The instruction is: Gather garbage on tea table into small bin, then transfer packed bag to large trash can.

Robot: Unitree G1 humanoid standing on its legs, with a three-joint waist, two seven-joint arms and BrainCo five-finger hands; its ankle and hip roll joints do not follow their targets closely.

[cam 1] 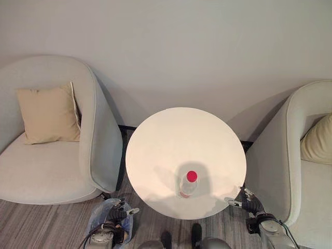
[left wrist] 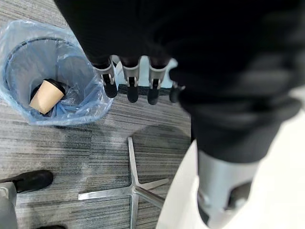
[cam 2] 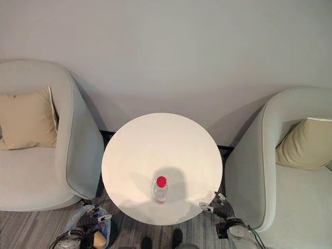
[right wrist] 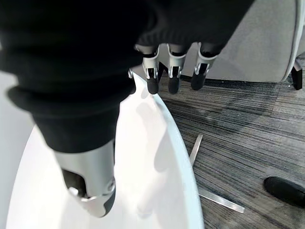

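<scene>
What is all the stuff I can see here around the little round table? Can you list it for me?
Tea table: one, white, round, between the armchairs.
Bottle: one, clear with red cap, upright near the table's front edge.
Small bin: one, lined with a clear blue bag, on the floor by the table's left.
Paper cup: one, tan with dark lid, inside the bin.
Armchairs: two, light grey, left and right.
Cushions: two, beige, one per armchair.
Left robot hand: open, above the bin.
Right robot hand: open, at the table's right edge.

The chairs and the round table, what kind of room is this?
Probably a lounge or waiting corner. Two pale grey armchairs with tan cushions flank a round white tea table holding a clear plastic bottle with a red cap, and a small bin lined with a blue bag stands on grey striped carpet.
</scene>
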